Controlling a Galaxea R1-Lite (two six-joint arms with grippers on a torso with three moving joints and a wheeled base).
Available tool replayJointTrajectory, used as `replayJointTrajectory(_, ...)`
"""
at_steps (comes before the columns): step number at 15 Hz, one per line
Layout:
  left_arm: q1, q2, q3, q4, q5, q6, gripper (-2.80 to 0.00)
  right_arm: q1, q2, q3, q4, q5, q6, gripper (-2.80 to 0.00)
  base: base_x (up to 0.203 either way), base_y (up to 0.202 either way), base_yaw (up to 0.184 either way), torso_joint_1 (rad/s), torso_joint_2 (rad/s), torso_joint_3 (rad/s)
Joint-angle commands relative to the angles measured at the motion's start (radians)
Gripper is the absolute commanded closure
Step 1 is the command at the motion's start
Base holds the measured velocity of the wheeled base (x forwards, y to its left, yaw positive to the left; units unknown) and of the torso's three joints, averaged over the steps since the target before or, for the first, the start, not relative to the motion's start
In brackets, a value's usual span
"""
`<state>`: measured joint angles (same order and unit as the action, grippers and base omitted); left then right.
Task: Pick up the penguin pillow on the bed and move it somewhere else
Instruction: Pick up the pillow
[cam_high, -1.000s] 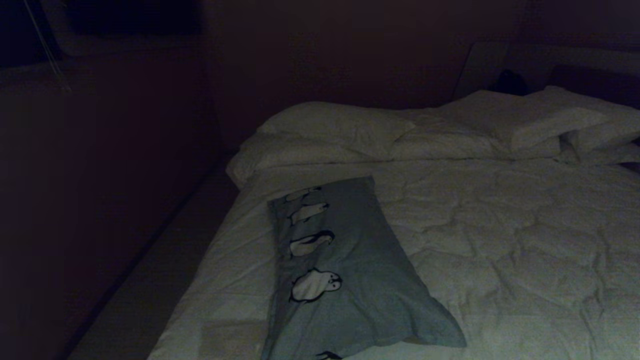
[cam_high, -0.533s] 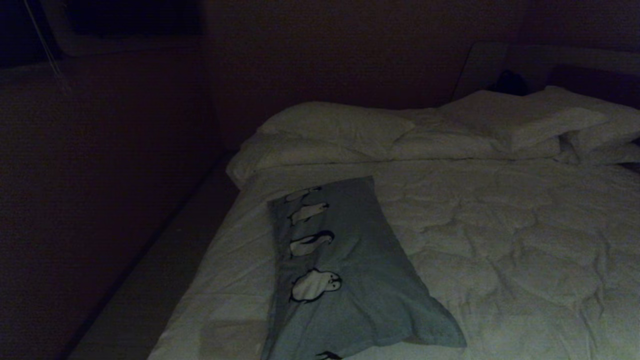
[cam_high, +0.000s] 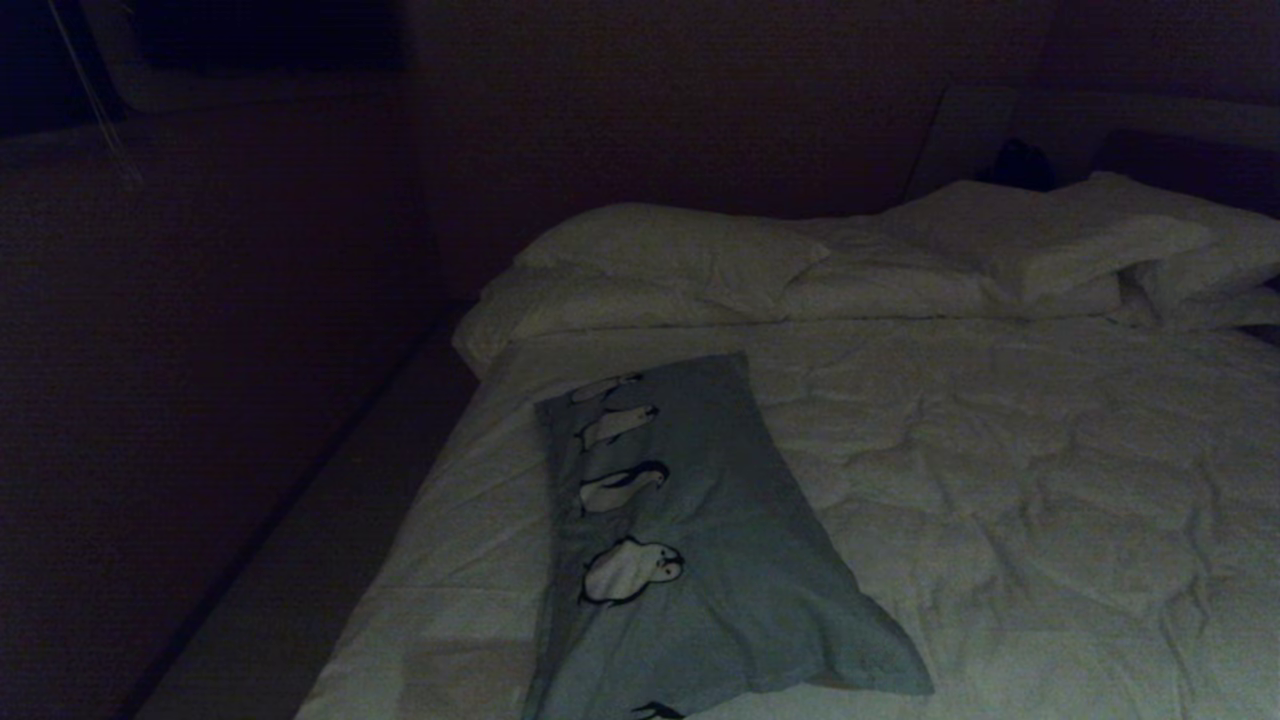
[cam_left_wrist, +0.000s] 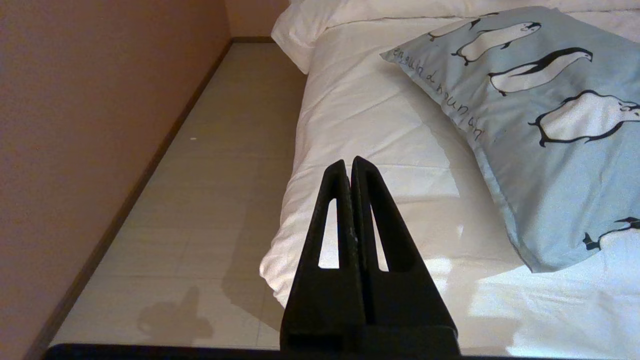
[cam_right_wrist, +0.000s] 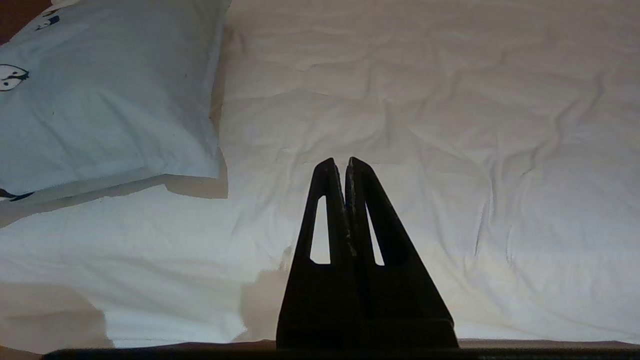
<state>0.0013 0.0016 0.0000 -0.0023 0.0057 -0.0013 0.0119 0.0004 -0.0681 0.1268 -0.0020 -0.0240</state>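
Grey-blue, the penguin pillow (cam_high: 700, 540) lay lengthwise on the bed (cam_high: 1000, 480), between both empty, closed end effectors, left (cam_left_wrist: 350, 162) and right (cam_right_wrist: 339, 162).

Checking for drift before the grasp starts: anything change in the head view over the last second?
Nothing visibly changed. The penguin pillow lies in the same spot on the bed, the white pillows are as they were, and neither arm has come into the head view.
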Motion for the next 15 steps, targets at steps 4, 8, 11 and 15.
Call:
replayJointTrajectory(4, 0.000, 0.000, 0.000, 0.001, 0.000, 0.000, 0.00, 0.000, 0.030, -0.182, 0.188, 0.037, 0.002, 0.00, 0.000, 0.000, 0.000, 0.000, 0.00, 0.000)
replayJointTrajectory(8, 0.000, 0.000, 0.000, -0.001, 0.000, 0.000, 0.00, 0.000, 0.141, -0.244, 0.188, 0.079, 0.007, 0.00, 0.000, 0.000, 0.000, 0.000, 0.00, 0.000)
replayJointTrajectory(11, 0.000, 0.000, 0.000, -0.001, 0.000, 0.000, 0.00, 0.002, 0.297, -0.273, 0.173, 0.149, 0.048, 0.00, 0.000, 0.000, 0.000, 0.000, 0.00, 0.000)
replayJointTrajectory(15, 0.000, 0.000, 0.000, -0.001, 0.000, 0.000, 0.00, 0.002, 0.586, -0.278, 0.049, 0.327, 0.142, 0.00, 0.000, 0.000, 0.000, 0.000, 0.00, 0.000)
